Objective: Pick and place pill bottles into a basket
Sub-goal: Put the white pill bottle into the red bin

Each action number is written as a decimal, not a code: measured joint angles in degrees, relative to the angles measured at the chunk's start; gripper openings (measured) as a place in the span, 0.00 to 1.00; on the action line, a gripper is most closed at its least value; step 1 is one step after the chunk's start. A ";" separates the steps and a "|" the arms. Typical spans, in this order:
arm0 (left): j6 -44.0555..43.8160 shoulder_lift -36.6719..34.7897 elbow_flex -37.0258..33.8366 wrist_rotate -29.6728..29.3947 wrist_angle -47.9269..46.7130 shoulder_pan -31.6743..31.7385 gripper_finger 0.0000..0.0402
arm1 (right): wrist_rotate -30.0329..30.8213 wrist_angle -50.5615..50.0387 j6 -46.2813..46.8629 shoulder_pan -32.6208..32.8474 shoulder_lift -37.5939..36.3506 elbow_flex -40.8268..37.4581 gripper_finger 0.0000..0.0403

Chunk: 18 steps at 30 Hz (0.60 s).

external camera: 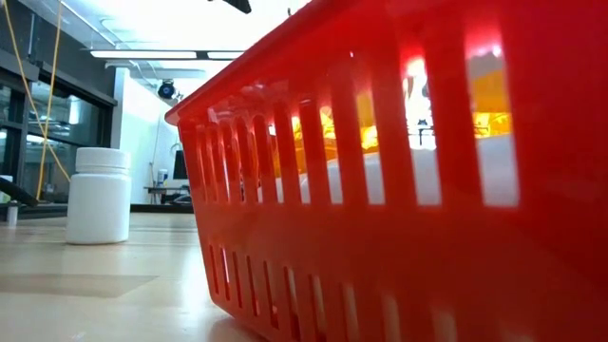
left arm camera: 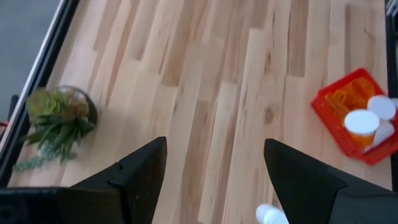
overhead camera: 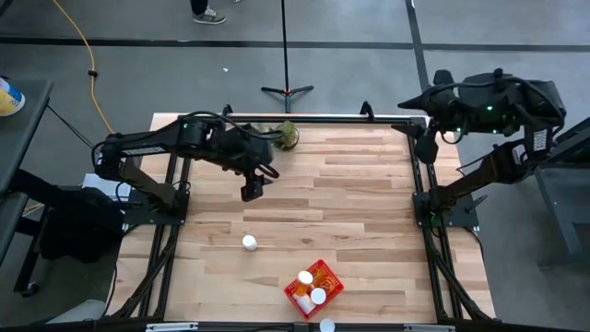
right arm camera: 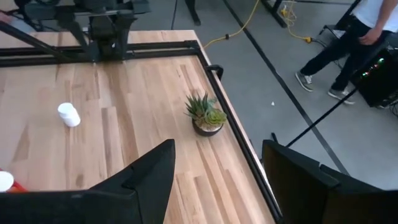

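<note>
High view shows the left claw [overhead camera: 251,191] hanging over the far half of the bench [overhead camera: 369,184], fingers spread with nothing between them; a lone pill bottle [overhead camera: 249,243] stands just ahead of it toward the near edge, and the basket [overhead camera: 313,286] sits farther off, ahead and to the claw's right. A couple of white-capped bottles [overhead camera: 311,288] are already inside the basket. Another bottle [overhead camera: 326,325] sits at the very near rim of the bench, past the basket. The right claw [overhead camera: 426,150] waits off the far right corner, also spread and empty

My worry is the standing bottle: it is small and upright, so a descent that lands off-centre could clip the cap and tip it, and once on its side it would roll across the smooth wood. The one at the rim looks worse; any nudge might send it to the floor. Near the left claw's back stands a small potted plant [overhead camera: 287,136], which a wide elbow swing could knock
</note>
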 joint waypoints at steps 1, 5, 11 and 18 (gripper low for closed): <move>0.00 -0.20 -0.02 0.13 -0.58 0.00 0.75 | -0.20 0.00 0.00 0.00 0.02 0.00 0.58; -0.82 -1.83 -0.02 0.01 -1.86 0.00 0.75 | -0.13 0.00 -0.02 0.02 -0.13 0.00 0.58; -0.85 -5.34 -0.02 -0.43 -2.76 0.00 0.75 | 0.00 0.00 0.01 0.02 -0.09 0.00 0.58; -1.33 -8.32 -0.02 -1.18 -8.69 0.00 0.75 | 0.48 0.00 1.49 0.02 -0.09 0.00 0.58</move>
